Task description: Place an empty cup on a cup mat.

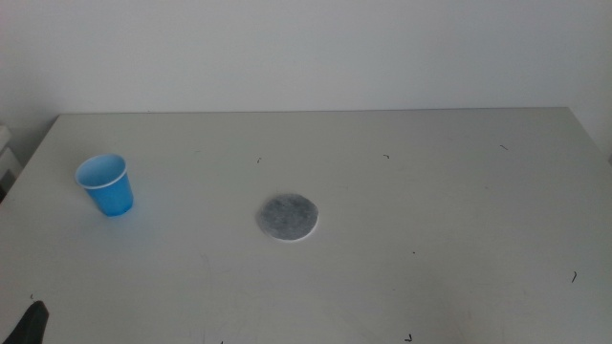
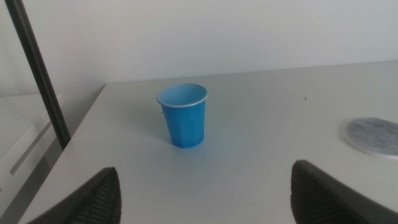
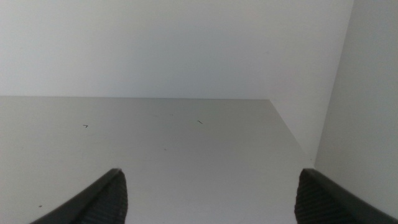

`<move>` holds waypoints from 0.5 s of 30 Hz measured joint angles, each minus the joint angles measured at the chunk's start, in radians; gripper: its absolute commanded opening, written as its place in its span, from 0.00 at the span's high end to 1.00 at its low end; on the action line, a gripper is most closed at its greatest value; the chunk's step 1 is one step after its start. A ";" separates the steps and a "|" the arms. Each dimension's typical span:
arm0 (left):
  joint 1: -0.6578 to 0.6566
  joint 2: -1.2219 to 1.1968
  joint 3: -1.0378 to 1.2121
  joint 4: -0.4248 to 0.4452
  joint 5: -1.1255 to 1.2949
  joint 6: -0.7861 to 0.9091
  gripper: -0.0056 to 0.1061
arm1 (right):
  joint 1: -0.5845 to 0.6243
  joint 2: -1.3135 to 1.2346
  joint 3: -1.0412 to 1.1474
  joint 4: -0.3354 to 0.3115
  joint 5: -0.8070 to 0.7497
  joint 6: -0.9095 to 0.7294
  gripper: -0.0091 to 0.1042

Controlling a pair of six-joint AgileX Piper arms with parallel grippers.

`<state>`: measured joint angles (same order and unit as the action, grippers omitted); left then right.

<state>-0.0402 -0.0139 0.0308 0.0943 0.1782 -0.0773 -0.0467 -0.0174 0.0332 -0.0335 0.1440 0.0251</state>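
The bright blue cup (image 1: pixel 106 184) stands upright on the table's left side, its inside empty. The round grey cup mat (image 1: pixel 287 217) with a white edge lies near the table's middle, well to the right of the cup. In the left wrist view the cup (image 2: pixel 182 115) stands ahead of my left gripper (image 2: pixel 205 193), whose jaws are wide open and well short of it; the cup mat (image 2: pixel 375 136) shows at the side. Only a dark tip of the left gripper (image 1: pixel 32 323) shows in the middle view. My right gripper (image 3: pixel 208 196) is open over bare table, out of the middle view.
The white table (image 1: pixel 430 191) carries a few small dark specks. A white wall runs along its far edge. A dark vertical bar (image 2: pixel 37 68) stands off the table's left edge in the left wrist view.
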 measured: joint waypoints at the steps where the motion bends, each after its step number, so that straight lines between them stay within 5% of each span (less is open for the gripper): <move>1: 0.007 0.000 0.000 0.000 0.000 0.000 0.01 | 0.000 0.000 0.000 0.000 0.000 0.000 0.09; 15: 0.098 0.098 -0.072 0.000 -0.006 -0.016 0.01 | 0.000 0.000 0.000 0.000 0.000 0.000 0.09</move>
<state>0.0580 0.0844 -0.0413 0.0943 0.1725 -0.0929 -0.0467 -0.0174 0.0332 -0.0335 0.1440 0.0251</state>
